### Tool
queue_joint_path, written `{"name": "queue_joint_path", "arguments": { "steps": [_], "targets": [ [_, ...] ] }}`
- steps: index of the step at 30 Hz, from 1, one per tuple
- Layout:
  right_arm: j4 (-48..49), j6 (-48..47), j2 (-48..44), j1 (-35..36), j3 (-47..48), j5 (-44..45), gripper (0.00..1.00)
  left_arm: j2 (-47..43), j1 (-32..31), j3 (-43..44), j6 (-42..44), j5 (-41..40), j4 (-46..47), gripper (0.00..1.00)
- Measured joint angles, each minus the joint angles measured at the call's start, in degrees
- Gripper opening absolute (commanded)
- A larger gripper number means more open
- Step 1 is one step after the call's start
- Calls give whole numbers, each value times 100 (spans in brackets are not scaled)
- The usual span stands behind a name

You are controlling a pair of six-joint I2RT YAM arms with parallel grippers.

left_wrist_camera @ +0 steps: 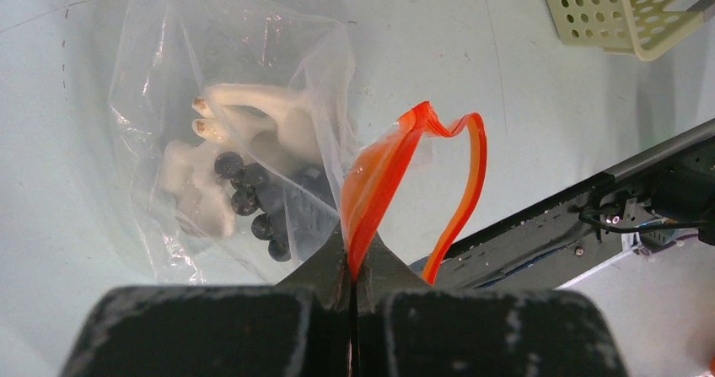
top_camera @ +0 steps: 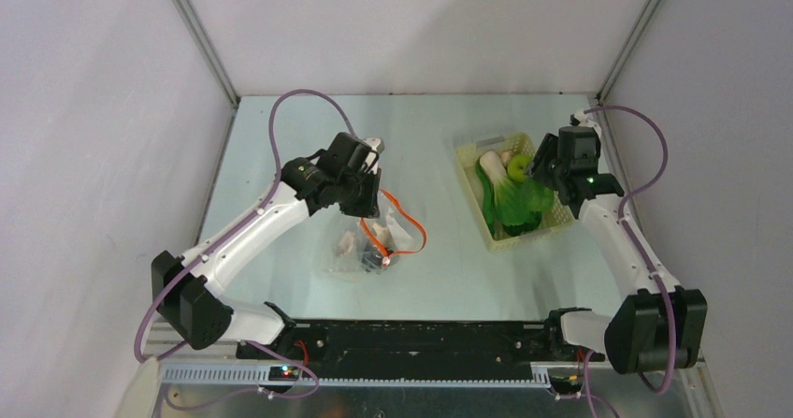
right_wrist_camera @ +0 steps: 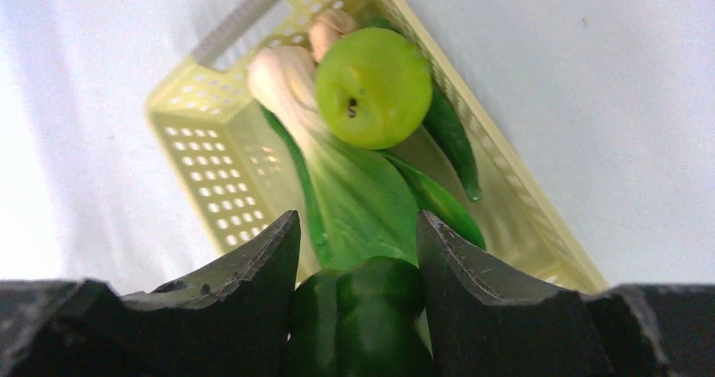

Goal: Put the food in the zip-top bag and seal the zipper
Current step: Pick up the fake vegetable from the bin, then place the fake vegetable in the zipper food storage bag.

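My left tool (left_wrist_camera: 350,255) is clamped shut on the orange-red zipper strip (left_wrist_camera: 379,170) of the clear crinkly zip-top bag (left_wrist_camera: 169,82), holding one side of the mouth up. The rest of the strip loops away in an open arc. The bag lies on the pale desk (top_camera: 421,128) in front of the left arm, and the white mushrooms (left_wrist_camera: 253,111) and dark purple grapes (left_wrist_camera: 253,196) are already inside. My right tool (right_wrist_camera: 358,225) is down in the pale yellow perforated plastic basket (right_wrist_camera: 211,141) on the right, well apart from the bag. Its fingers stand apart on either side of a glossy dark green piece (right_wrist_camera: 362,309), and I cannot tell whether they are pressing on it yet. Beyond it in the basket lie the leafy bok choy (right_wrist_camera: 362,200), the round green apple (right_wrist_camera: 373,86) and the long green pepper (right_wrist_camera: 451,137), all crowded together. I judge the step in hand to be picking the next piece of produce. To do it well I would close squarely across the green piece and lift straight up, so the bok choy leaf under it does not drag along. I would hold the left grip steady to keep the mouth open, then bring the piece in over the open loop rather than against the pinched side.
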Motion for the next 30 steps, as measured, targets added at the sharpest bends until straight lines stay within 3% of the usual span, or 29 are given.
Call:
{"name": "queue_joint_path", "arguments": {
  "steps": [8, 16, 22, 30],
  "targets": [
    [254, 431, -769, 310, -2, -942, 34, -13, 0, 0, 0, 52, 2, 0],
    [846, 1093, -981, 1888, -4, -1228, 34, -42, 2, 0, -2, 101, 7, 0],
    [1814, 1611, -509, 3331, -92, -1099, 33, -46, 0, 0, -2, 129, 7, 0],
    [2949, 2055, 570, 4352, -164, -485, 34, -76, 0, 0, -2, 205, 11, 0]
  ]
}}
